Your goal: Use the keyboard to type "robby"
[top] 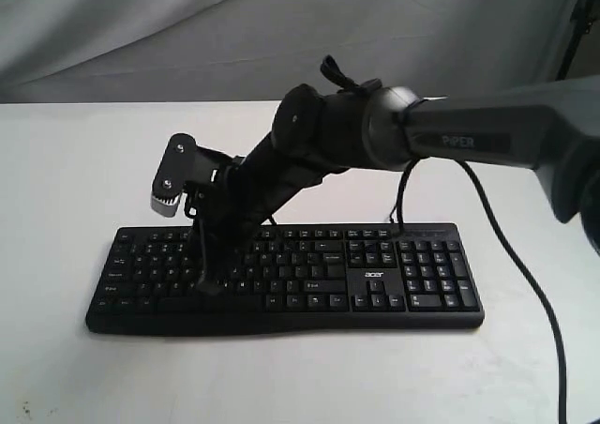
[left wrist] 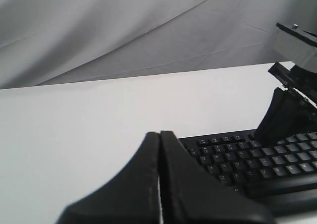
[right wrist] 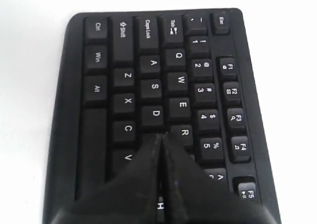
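Keyboard: the black Acer keyboard (top: 309,279) lies flat on the white table (top: 75,180), long edge toward the exterior camera, number pad on the right of that view.
Right gripper: the right gripper (right wrist: 161,140) reaches across from the right and comes down steeply over the left half of the letter block. Its fingers are pressed together into one narrow wedge with nothing between them.
Aim: in the right wrist view the tip sits just beside the R key (right wrist: 184,133) and below the D key (right wrist: 155,113). I cannot tell whether it is touching a cap.
Left gripper: the left gripper (left wrist: 159,137) is also pressed together and carries nothing. It sits high off the keyboard's left end, apart from it, and the exterior view does not show it.
Step, as I read it: lining up on R, the opening letter.
Handling: this looks like a stiff, fairly light plastic slab that could skid on the smooth tabletop. There is nothing to grasp here. Contact belongs on the top of one cap, pressed straight down and lightly.
Risk: the keys sit close together, so an off-centre wedge could catch D or the neighbour on R's other side.
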Controlling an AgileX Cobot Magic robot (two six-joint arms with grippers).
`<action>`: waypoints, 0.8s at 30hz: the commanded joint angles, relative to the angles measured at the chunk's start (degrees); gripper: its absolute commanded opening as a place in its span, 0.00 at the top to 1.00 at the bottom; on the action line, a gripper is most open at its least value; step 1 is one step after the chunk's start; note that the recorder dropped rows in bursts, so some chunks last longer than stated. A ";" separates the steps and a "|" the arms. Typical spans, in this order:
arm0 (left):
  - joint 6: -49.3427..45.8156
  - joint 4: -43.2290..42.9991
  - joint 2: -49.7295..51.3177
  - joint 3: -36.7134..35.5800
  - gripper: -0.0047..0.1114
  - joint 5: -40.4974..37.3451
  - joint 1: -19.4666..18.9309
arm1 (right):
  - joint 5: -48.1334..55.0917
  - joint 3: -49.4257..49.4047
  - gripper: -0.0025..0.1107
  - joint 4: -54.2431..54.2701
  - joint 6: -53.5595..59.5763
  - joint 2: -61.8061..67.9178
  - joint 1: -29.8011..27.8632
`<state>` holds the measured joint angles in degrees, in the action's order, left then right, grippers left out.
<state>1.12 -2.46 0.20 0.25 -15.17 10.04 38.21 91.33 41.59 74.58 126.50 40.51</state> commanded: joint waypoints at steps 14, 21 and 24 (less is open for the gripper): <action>0.16 -0.27 -0.20 -0.25 0.96 0.33 0.32 | 6.16 6.82 0.98 -3.08 -3.45 5.29 -3.34; 0.16 -0.27 -0.20 -0.25 0.96 0.33 0.32 | 7.25 6.71 0.98 -3.19 -3.45 6.35 -3.34; 0.16 -0.27 -0.20 -0.25 0.96 0.33 0.32 | 7.25 6.71 0.98 -3.19 -3.24 6.35 -3.34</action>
<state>1.12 -2.46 0.20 0.25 -15.17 10.04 44.76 97.71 38.62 70.97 132.81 37.53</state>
